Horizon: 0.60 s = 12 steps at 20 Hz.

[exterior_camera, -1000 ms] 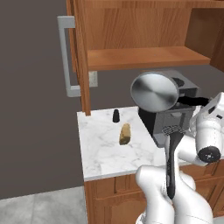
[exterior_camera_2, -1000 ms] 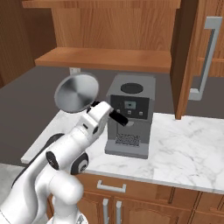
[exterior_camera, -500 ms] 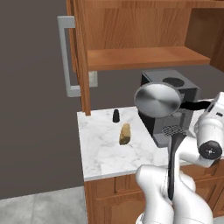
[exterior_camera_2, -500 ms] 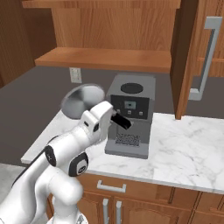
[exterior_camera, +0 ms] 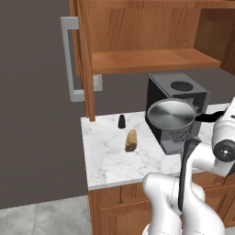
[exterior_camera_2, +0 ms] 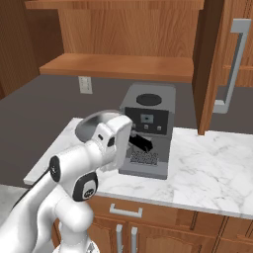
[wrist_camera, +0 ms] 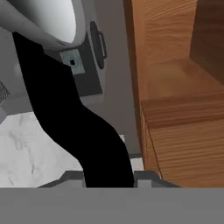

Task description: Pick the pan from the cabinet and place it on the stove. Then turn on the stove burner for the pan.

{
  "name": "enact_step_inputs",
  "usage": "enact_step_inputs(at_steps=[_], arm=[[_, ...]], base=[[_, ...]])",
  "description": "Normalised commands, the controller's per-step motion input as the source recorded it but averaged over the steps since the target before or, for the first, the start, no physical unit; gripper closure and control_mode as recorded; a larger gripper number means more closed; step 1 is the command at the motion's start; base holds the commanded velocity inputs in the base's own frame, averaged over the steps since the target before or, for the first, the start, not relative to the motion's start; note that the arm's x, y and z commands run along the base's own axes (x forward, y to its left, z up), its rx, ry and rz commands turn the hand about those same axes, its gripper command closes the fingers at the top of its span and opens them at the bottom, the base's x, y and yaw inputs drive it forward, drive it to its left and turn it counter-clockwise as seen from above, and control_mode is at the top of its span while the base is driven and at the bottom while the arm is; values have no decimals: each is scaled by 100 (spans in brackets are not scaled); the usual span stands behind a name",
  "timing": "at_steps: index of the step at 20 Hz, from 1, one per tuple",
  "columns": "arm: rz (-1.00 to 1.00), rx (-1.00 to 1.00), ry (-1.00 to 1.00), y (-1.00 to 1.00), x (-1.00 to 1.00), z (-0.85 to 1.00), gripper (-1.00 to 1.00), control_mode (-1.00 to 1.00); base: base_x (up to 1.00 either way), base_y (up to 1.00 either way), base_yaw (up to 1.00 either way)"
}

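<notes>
pan (exterior_camera: 171,114): out of the cabinet (exterior_camera: 137,41), carried in the air in front of the coffee machine (exterior_camera: 176,108), above the counter (exterior_camera: 110,149); tilted so the steel inside faces the left base cam; black handle runs back toward the wrist
gripper (wrist_camera: 107,173): clamped on the pan handle, which fills the gap between the tips in hand view; jaws themselves mostly hidden, so grip judged from the handle's path plus the pan hanging free
cabinet: doors open, bar handle (exterior_camera: 69,59) swung out left, lower shelf (exterior_camera_2: 118,66) bare
done so far: pick looks complete; pan is clear of the shelf and below it
stove: can't place it from here; the counter has the coffee machine, a small dark shaker (exterior_camera: 121,121) and a bread roll (exterior_camera: 131,140)
left to do: carry pan to stove (prob. needs a base drive or wide swing), set it flat on a burner, let go, turn the matching knob
progress est: roughly a third; 1 of 3 steps done, transport underway
watch: pan rim is near the coffee machine front; tilt needs levelling before set-down
</notes>
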Motion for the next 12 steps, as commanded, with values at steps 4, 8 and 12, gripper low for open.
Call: enact_step_inputs(at_steps=[4, 8, 12], arm=[[0, 0, 20, 9, -50, 18, 100, -100], [0, 0, 20, 14, -52, 14, 100, -100], [0, 0, 18, 27, -50, 1, 100, -100]], base=[[0, 0, 0], [0, 0, 0], [0, 0, 0]])
